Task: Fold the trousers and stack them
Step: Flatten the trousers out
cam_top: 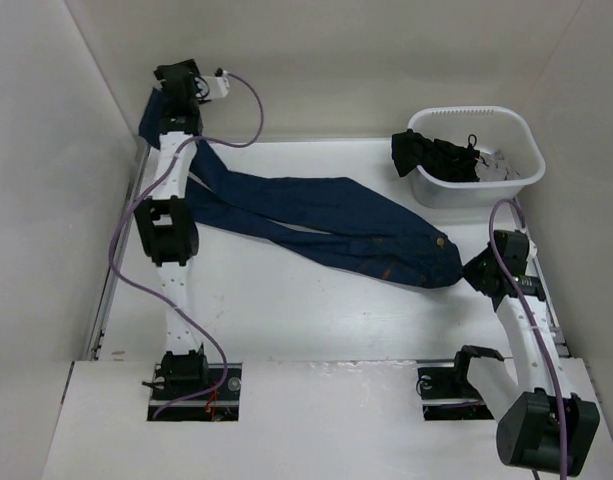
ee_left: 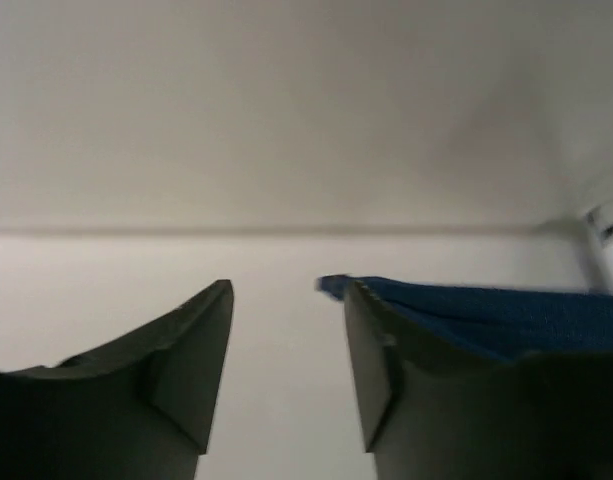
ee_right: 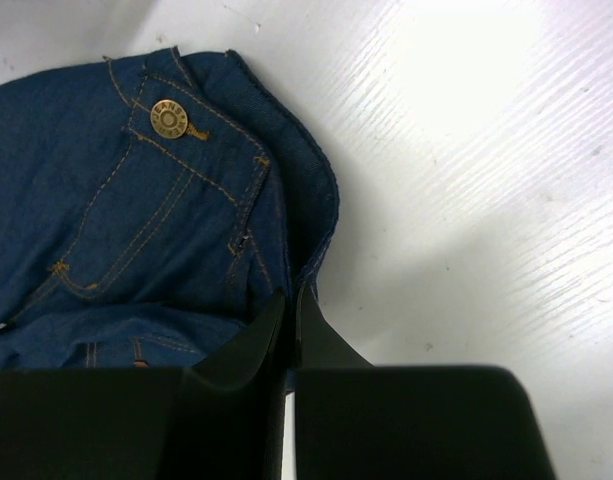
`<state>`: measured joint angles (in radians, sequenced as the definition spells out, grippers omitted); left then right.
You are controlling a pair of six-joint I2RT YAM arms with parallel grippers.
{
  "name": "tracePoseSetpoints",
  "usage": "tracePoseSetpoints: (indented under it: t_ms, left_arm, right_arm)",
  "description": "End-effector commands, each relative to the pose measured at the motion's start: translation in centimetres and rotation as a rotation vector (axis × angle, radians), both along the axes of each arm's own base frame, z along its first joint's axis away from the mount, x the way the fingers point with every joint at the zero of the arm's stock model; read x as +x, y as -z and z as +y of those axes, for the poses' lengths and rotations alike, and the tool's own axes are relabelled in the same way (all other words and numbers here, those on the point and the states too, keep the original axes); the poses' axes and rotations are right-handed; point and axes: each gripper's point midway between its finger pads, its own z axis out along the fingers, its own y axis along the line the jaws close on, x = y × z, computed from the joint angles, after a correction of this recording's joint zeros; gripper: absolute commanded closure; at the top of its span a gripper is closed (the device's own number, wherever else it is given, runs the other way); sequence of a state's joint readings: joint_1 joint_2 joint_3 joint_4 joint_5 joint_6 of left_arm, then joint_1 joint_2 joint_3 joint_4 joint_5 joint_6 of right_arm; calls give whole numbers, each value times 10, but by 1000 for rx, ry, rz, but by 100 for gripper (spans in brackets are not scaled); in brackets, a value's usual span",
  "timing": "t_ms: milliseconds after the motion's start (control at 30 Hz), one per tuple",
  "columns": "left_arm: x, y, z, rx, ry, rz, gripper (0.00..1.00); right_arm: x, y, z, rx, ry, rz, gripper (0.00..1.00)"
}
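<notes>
The dark blue denim trousers [cam_top: 326, 215] lie stretched across the table from the far left corner to the right side. My right gripper [cam_top: 468, 272] is at the waist end. In the right wrist view it [ee_right: 291, 292] is shut on the waistband edge of the trousers [ee_right: 136, 200], near the brass button [ee_right: 168, 121]. My left gripper [cam_top: 176, 80] is raised at the back left, where the leg ends reach. In the left wrist view it [ee_left: 286, 285] is open with nothing between the fingers. Blue cloth [ee_left: 506, 310] drapes over the outer side of its right finger [ee_left: 386, 370].
A white plastic basket [cam_top: 476, 185] stands at the back right, holding black garments [cam_top: 441, 155], one hanging over its left rim. White walls close in the table at the back and on both sides. Purple cables run along both arms.
</notes>
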<state>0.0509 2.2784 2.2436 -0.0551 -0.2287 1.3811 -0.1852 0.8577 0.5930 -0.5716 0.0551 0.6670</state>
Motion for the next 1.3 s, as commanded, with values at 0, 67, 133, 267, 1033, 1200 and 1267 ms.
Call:
tracePoseSetpoints:
  t_ms: [0, 67, 133, 267, 1033, 1200, 1267]
  left_arm:
    - [16, 105, -6, 3, -37, 289, 39]
    - [12, 119, 11, -17, -79, 324, 31]
    - [1, 113, 31, -69, -123, 304, 30]
    - [-42, 102, 73, -235, -215, 279, 32]
    - [-133, 266, 101, -1314, -711, 286, 42]
    - [-136, 288, 123, -1335, -796, 254, 43]
    - [-140, 298, 115, -1335, -788, 310, 44]
  right_arm:
    - [13, -5, 5, 2, -13, -47, 100]
    - [14, -2, 10, 10, -22, -43, 100]
    - [16, 0, 15, 17, -25, -42, 100]
    - [19, 5, 18, 16, -40, -29, 100]
    - [24, 3, 29, -49, -100, 0, 100]
    - [21, 6, 24, -69, -103, 14, 100]
    - [23, 5, 22, -77, -105, 13, 100]
